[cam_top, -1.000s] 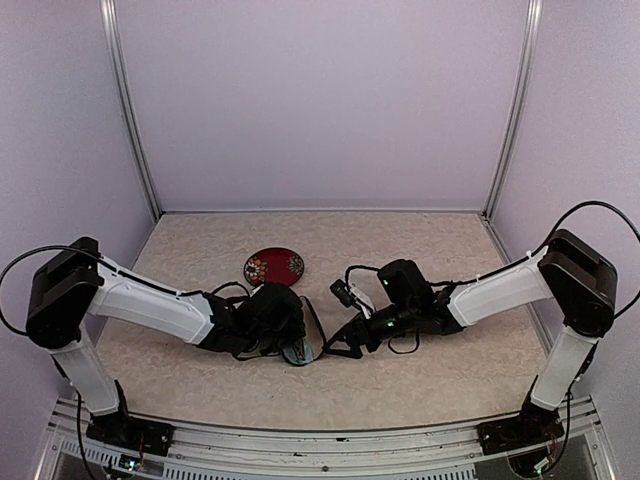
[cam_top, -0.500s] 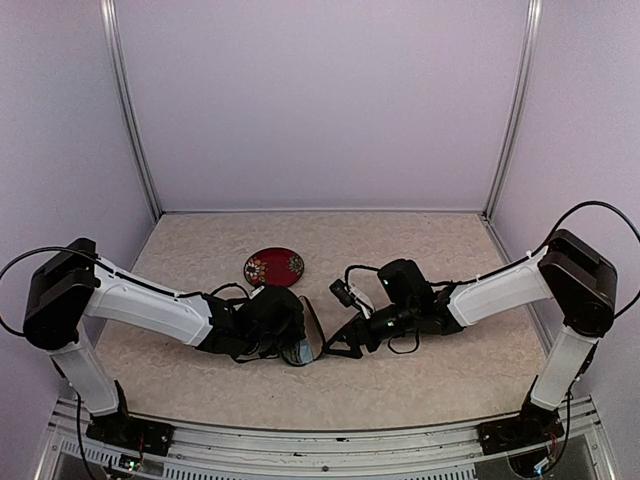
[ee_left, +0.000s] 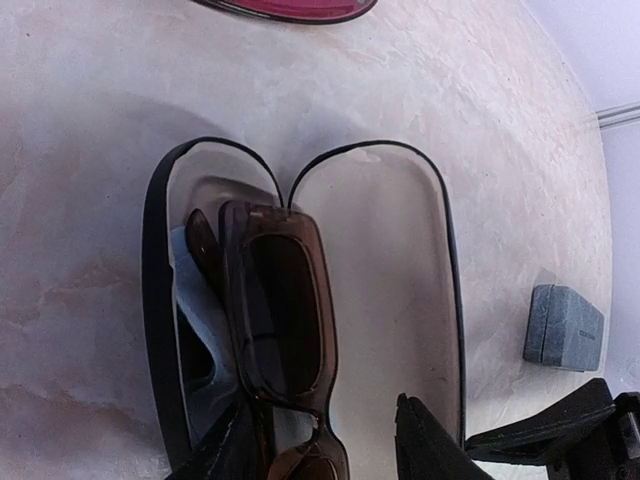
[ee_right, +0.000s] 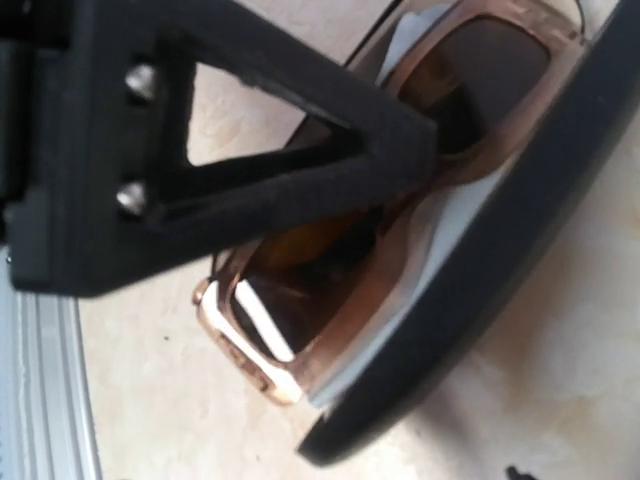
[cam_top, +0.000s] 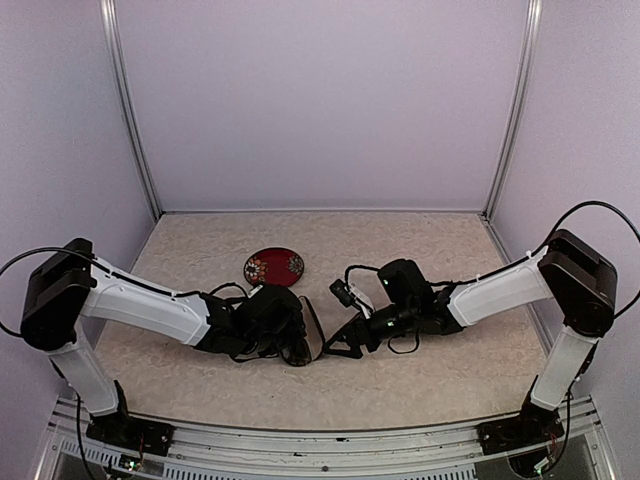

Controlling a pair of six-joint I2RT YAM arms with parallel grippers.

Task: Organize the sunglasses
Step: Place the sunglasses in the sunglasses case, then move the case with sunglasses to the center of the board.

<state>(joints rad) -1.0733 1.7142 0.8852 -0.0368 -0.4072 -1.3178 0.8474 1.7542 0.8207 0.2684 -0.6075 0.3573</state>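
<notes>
Reddish-brown sunglasses (ee_left: 285,310) sit mid-frame in an open black case (ee_left: 395,300); left tool (ee_left: 325,450) seemingly parted around them, right tool (cam_top: 345,345) impossible to tell.

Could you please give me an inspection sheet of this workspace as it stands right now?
Surface: beige speckled table.
Job's things: reddish-brown sunglasses lie in the open black case, on a light-blue cloth; no second pair seen.
Clutter: red dish behind the grippers; grey-blue block beside the case.
Grippers: left gripper open, fingers astride the sunglasses' near end; right gripper at the case's lid rim, grip unclear.
Cables: black cables loop from both arms, away from the case.
Surroundings: lilac walls, metal posts; nothing else seen.
</notes>
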